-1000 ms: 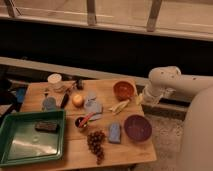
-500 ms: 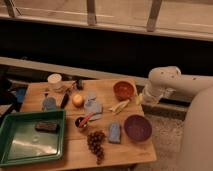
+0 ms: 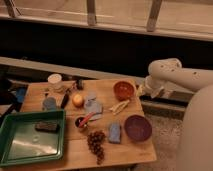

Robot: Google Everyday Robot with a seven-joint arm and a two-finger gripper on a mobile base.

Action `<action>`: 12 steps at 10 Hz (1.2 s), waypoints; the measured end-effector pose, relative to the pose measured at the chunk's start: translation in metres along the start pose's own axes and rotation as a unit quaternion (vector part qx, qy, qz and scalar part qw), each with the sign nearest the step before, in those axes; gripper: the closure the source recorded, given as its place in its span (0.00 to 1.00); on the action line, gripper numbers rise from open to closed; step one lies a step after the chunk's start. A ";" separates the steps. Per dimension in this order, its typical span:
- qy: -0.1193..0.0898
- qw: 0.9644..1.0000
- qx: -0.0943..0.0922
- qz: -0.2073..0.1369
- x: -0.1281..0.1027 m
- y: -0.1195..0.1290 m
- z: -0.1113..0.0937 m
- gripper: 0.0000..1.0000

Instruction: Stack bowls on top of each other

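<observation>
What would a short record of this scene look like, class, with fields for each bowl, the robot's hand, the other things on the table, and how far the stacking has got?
orange-brown bowl: far right part of the table, upright
purple bowl: near right corner, apart from the orange-brown one
hand: just right of the orange-brown bowl, at the table's right edge
other things: green tray at left; dark cup with a red utensil, centre; grapes in front
stacking: not yet done

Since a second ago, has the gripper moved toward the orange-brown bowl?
No. The gripper has risen a little and shifted sideways, still just off the right edge of the table, level with the orange-brown bowl, and there is a gap between them.
</observation>
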 end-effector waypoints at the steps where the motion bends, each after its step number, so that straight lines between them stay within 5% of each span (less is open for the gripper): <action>1: -0.012 1.000 -0.005 0.003 -0.015 0.004 0.001 0.39; 4: -0.049 0.998 -0.042 -0.007 -0.046 0.042 0.002 0.39; 9: -0.049 0.998 -0.044 -0.007 -0.047 0.044 0.003 0.39; 12: -0.038 0.998 -0.045 0.015 -0.047 0.035 0.027 0.39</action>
